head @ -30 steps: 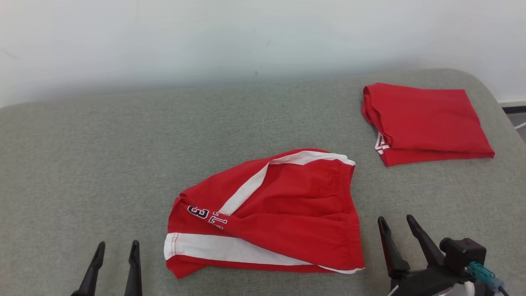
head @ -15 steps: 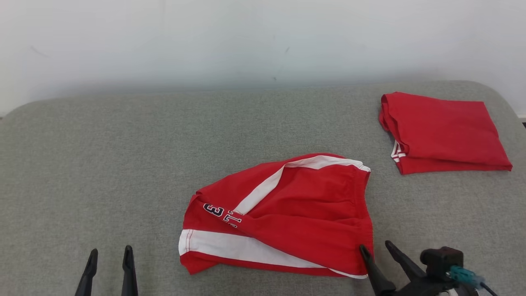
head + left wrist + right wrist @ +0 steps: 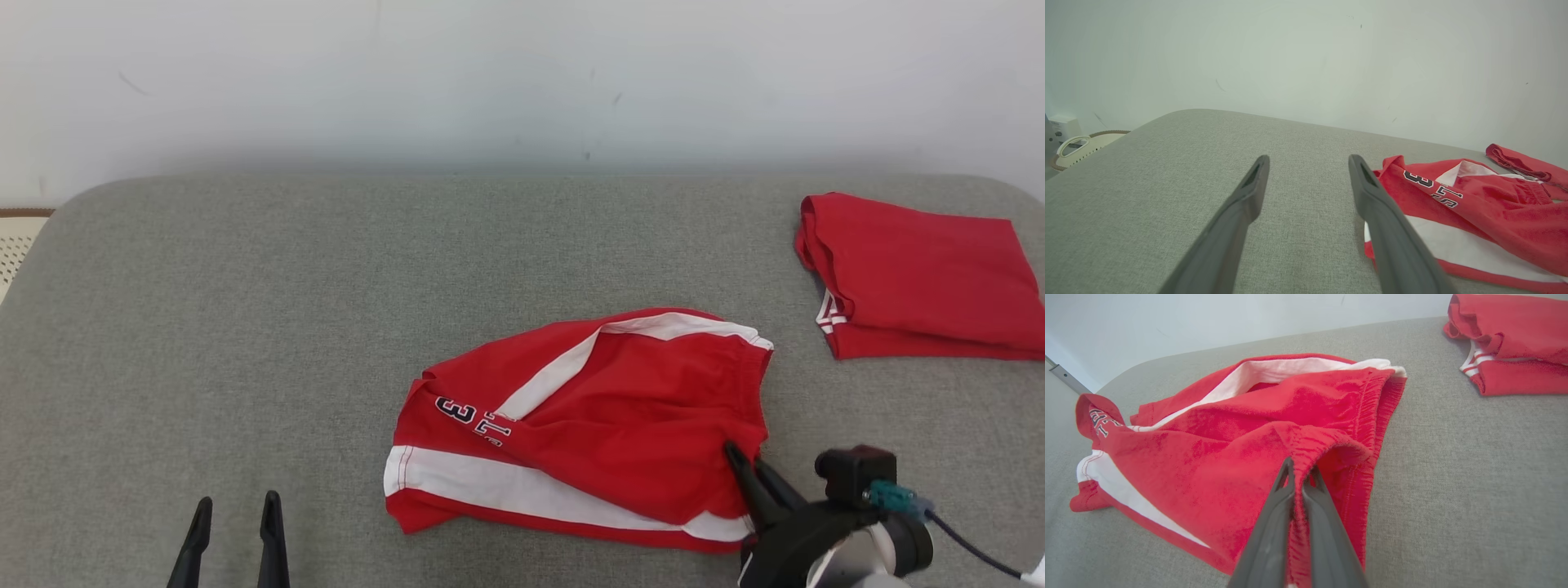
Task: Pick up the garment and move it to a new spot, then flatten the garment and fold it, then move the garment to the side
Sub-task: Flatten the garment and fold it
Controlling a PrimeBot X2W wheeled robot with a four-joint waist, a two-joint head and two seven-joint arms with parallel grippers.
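The left gripper (image 3: 237, 502) and right gripper (image 3: 744, 459) each have two long, tapering dark-grey fingers (image 3: 1241, 212). At the right's three o'clock: black camera block (image 3: 853, 467), teal connector (image 3: 886, 495), dark cable (image 3: 971, 550).

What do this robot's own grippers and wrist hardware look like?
The left gripper and right gripper each have two long, tapering, matte dark fingers. Behind the right one sits a black boxy camera with a teal connector and a thin dark cable.

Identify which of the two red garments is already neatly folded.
The plain red garment at the far right; the numbered shorts lie rumpled.
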